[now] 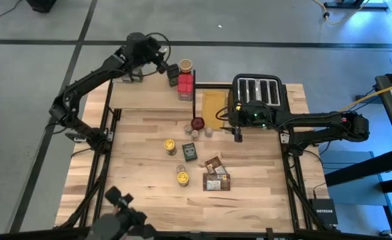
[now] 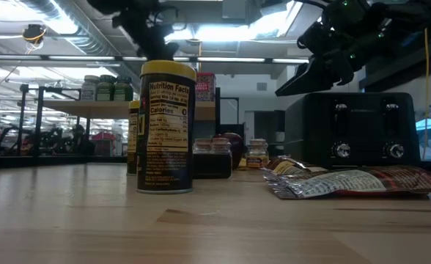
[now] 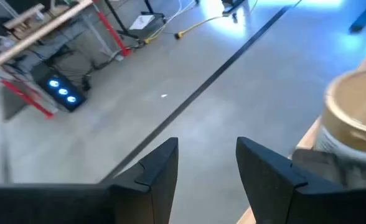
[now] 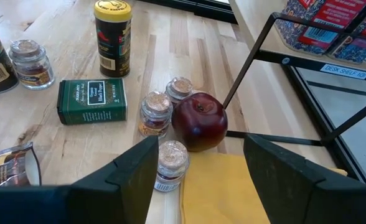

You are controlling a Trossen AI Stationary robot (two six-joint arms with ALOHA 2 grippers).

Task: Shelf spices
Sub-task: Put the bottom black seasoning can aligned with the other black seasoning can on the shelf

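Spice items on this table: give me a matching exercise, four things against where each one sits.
Things:
1. green rectangular tin
2. red boxes
3. flat brown packets
4. small cork-topped glass jar

Places:
A. on the raised light-wood shelf
B. lying flat on the tabletop beside a yellow-lidded black jar
C. right next to the dark red apple-like object
D. on the tabletop near the front edge

Pairs: 1-B, 2-A, 3-D, 4-C

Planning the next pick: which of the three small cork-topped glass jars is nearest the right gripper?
The cork-topped glass jar at the tan-yellow board's edge, just ahead of the open right gripper; the other two stand beyond it.
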